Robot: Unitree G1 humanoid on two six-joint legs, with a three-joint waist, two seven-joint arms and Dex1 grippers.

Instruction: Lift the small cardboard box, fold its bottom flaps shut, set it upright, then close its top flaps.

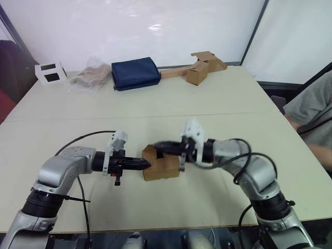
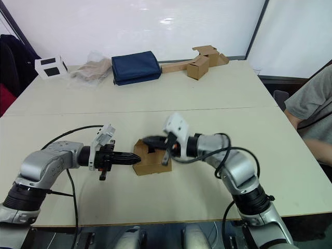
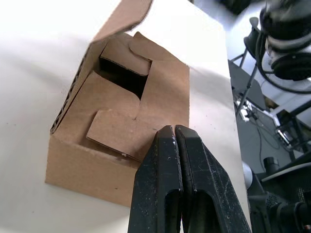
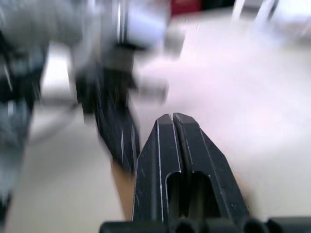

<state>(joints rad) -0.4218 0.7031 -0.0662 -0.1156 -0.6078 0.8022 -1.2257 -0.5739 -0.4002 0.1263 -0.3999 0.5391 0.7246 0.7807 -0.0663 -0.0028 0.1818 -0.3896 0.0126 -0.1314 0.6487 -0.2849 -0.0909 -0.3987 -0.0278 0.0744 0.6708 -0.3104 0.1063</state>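
Note:
The small cardboard box (image 1: 162, 167) rests on the table between my two grippers. The end facing up has flaps (image 3: 121, 126) folded inward over each other, with a dark gap left between them. One flap (image 3: 125, 18) on that end stands out open. I cannot tell whether these are the bottom flaps or the top flaps. My left gripper (image 1: 147, 165) is shut, its tips touching that flapped end. Shut as well, my right gripper (image 1: 158, 146) holds nothing and hovers just over the box's upper edge.
At the table's far side lie a navy blue bag (image 1: 136, 73), a crumpled beige bag (image 1: 91, 77), a white cube with black squares (image 1: 50, 72) and a brown box joined to long cardboard strips (image 1: 199, 67). A person (image 1: 314, 116) sits at the right edge.

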